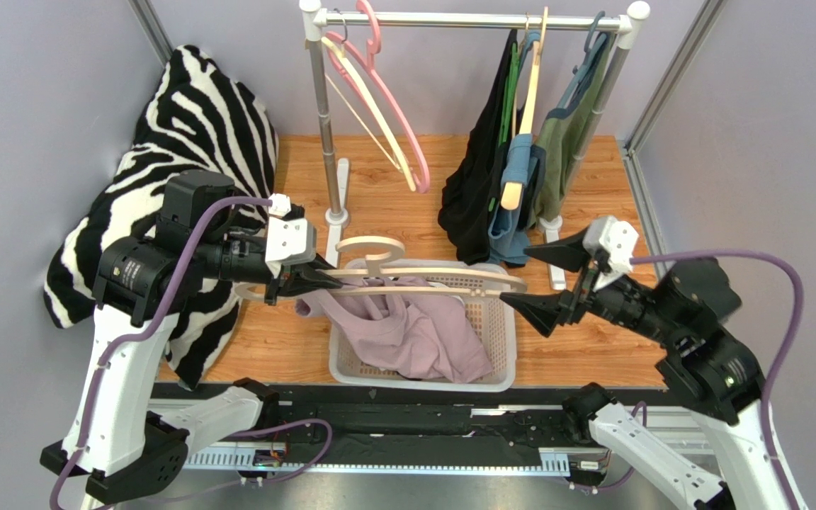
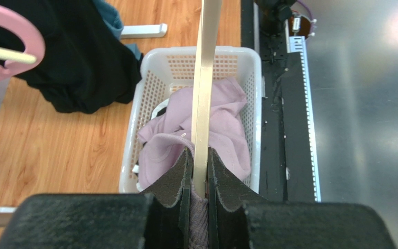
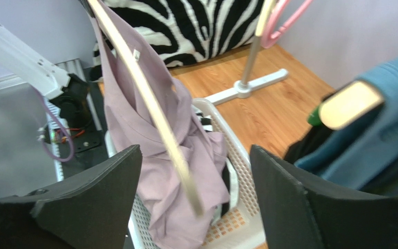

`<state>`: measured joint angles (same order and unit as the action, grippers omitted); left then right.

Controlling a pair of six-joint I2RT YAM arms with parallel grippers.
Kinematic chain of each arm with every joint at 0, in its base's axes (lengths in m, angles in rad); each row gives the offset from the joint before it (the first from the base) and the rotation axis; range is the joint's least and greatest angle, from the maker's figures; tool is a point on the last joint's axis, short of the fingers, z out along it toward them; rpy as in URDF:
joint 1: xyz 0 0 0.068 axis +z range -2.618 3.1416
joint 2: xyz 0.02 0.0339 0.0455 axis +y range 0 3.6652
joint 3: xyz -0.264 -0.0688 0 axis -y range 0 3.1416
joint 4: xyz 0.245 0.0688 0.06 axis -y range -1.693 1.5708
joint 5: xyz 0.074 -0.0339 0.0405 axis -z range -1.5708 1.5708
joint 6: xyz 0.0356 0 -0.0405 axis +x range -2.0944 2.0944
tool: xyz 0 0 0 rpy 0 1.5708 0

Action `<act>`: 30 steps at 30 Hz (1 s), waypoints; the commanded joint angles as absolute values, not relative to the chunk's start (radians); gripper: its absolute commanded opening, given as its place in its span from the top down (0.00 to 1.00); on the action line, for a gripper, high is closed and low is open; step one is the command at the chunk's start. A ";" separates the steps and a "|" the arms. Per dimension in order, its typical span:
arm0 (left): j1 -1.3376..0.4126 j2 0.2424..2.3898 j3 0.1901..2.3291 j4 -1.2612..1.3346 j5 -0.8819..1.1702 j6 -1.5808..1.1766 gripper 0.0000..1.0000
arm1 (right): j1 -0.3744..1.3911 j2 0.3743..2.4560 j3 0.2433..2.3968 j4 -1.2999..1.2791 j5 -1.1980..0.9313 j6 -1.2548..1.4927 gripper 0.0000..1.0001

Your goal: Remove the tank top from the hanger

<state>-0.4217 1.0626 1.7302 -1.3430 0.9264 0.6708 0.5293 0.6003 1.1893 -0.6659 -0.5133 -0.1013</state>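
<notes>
A pale wooden hanger (image 1: pixel 423 278) lies level over the white basket (image 1: pixel 503 345). The mauve tank top (image 1: pixel 412 329) droops from the hanger's left part down into the basket. My left gripper (image 1: pixel 311 278) is shut on the hanger's left end, with a fold of the mauve cloth pinched beside the wood (image 2: pixel 200 171). The hanger (image 2: pixel 205 78) runs straight out from those jaws over the tank top (image 2: pixel 227 129). My right gripper (image 1: pixel 524 278) stands open at the hanger's right end. In the right wrist view the hanger (image 3: pixel 154 109) and tank top (image 3: pixel 159 171) show between its fingers (image 3: pixel 195 155), untouched.
A clothes rail (image 1: pixel 465 19) stands at the back with empty pink and cream hangers (image 1: pixel 391 106) and black, blue and green garments (image 1: pixel 513 181) close behind my right gripper. A zebra-striped cushion (image 1: pixel 199 117) leans at the left. The rail's foot (image 1: pixel 336 228) rests behind the basket.
</notes>
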 commanded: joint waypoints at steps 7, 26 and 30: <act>-0.417 1.045 1.690 -1.368 1.055 0.716 1.00 | 0.652 0.778 1.281 -0.541 -0.649 -0.101 0.33; -0.417 1.017 1.655 -1.134 0.800 0.485 0.76 | 0.865 0.821 1.298 -0.643 -0.417 -0.124 1.00; -0.416 1.000 1.628 -1.007 0.469 0.362 0.36 | 0.867 0.787 1.285 -0.649 -0.380 -0.109 1.00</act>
